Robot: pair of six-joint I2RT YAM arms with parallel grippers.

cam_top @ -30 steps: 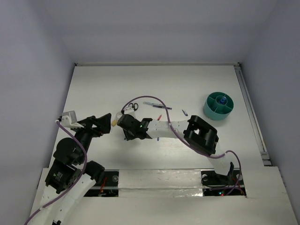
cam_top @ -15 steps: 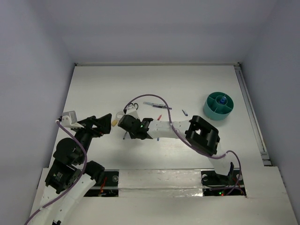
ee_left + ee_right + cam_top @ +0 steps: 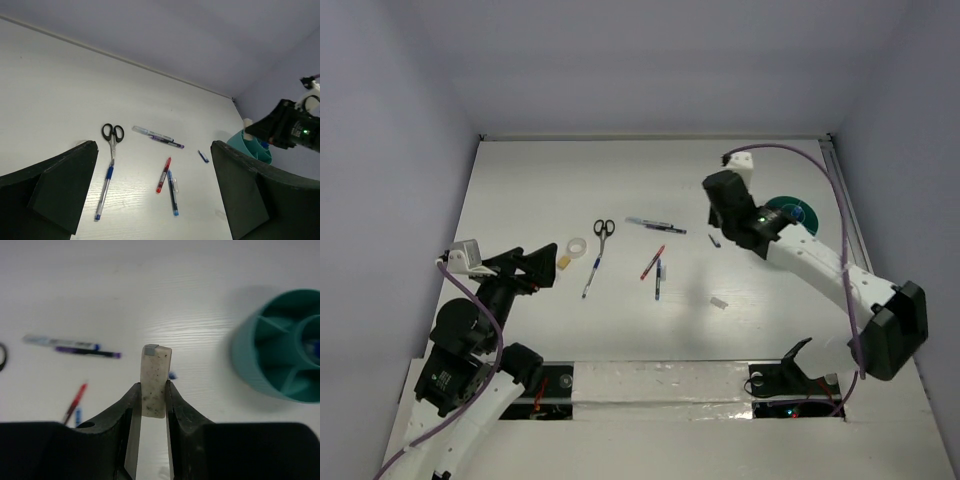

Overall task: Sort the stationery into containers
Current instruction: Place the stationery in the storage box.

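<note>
My right gripper [image 3: 152, 387] is shut on a small white speckled eraser block [image 3: 155, 371], held upright above the table. It hangs just left of the round teal tub [image 3: 260, 365], apart from it. In the top view the right gripper [image 3: 723, 214] partly hides the tub [image 3: 798, 214]. On the table lie black-handled scissors [image 3: 604, 228], a white ring [image 3: 577, 245], a blue pen [image 3: 591, 275], a red pen [image 3: 652, 262], a second blue pen [image 3: 658, 279], two thin pens [image 3: 656, 225] and a tiny cap [image 3: 714, 240]. My left gripper [image 3: 154, 165] is open and empty at the near left.
A small white piece [image 3: 719, 302] lies alone toward the near right. A small tan bit [image 3: 564, 261] sits by the left gripper's tip. A rail [image 3: 855, 240] runs along the table's right edge, and walls close in the back and sides.
The right arm has swung from beside the scissors at the table's middle over to the teal tub, with the eraser in its jaws. The left arm has stayed put.
</note>
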